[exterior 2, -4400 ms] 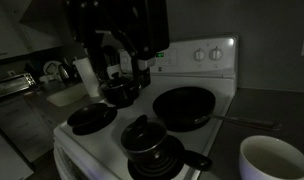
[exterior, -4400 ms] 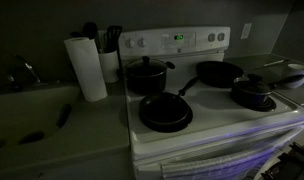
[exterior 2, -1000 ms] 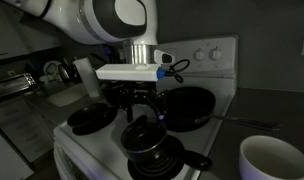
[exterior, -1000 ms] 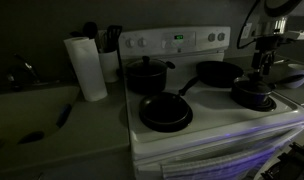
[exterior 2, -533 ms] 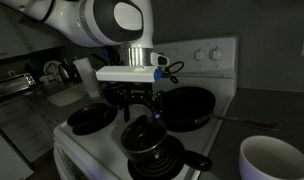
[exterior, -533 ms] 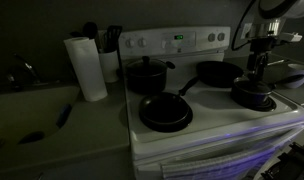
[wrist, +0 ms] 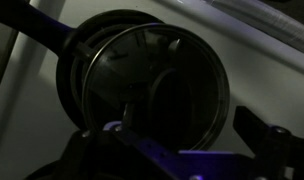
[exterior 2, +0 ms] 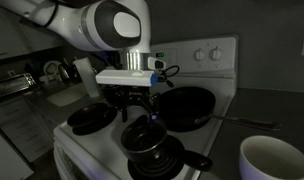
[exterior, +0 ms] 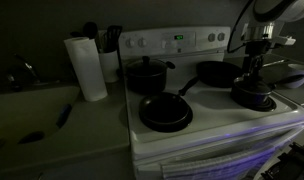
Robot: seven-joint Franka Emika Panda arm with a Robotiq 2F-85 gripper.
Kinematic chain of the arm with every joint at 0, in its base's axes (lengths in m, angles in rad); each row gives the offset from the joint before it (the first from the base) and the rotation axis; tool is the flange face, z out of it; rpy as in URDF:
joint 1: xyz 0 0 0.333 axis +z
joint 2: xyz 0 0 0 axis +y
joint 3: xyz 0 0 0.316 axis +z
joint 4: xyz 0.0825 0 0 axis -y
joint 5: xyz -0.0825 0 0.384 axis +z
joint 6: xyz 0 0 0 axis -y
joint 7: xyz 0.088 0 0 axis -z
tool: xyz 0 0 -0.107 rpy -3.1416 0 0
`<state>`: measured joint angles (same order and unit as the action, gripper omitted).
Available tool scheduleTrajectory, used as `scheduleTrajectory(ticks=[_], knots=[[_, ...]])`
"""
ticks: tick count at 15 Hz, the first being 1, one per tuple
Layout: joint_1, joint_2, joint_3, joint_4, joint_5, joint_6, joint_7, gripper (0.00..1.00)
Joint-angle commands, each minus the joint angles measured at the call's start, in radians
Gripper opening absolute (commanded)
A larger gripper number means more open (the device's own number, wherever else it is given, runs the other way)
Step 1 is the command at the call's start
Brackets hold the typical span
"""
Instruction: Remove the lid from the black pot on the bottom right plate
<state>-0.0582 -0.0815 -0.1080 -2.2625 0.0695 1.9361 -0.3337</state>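
The small low black pot (exterior: 254, 97) stands on the front burner of the white stove (exterior: 207, 125), which it mostly hides. It also shows in an exterior view (exterior 2: 147, 145). The see-through lid (wrist: 152, 75) with its dark centre knob lies on the pot and fills the wrist view. The lid shows on the pot in an exterior view (exterior 2: 144, 134). My gripper (exterior: 254, 74) hangs just above the lid, fingers pointing down. It also shows in an exterior view (exterior 2: 142, 113). Its fingers stand apart on either side of the knob (wrist: 167, 130), touching nothing.
A taller black lidded pot (exterior: 147, 75) and two flat black frying pans (exterior: 164, 112) (exterior: 217, 72) take the other burners. A paper towel roll (exterior: 88, 68) and utensil holder stand beside the stove. A white cup (exterior 2: 275, 160) is in the near corner.
The arm has come in over the stove. In the last second the gripper shifted slightly and sank a little toward the lid. The pot and lid have not moved.
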Motion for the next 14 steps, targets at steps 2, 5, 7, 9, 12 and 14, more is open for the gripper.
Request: scheduleTrajectory(ticks=[2, 5, 7, 9, 12, 14], knots=[[-0.006, -0.010, 0.004, -0.001, 0.006, -0.005, 0.003, 1.00], [-0.005, -0.002, 0.005, 0.002, 0.000, -0.009, 0.002, 1.00], [-0.005, -0.006, 0.004, 0.003, 0.000, -0.019, 0.002, 1.00], [-0.006, -0.010, 0.006, -0.005, -0.032, 0.020, 0.008, 1.00], [-0.008, -0.030, 0.004, -0.039, -0.075, 0.115, -0.007, 1.00], [-0.007, -0.050, 0.003, -0.068, -0.080, 0.199, -0.018, 1.00]])
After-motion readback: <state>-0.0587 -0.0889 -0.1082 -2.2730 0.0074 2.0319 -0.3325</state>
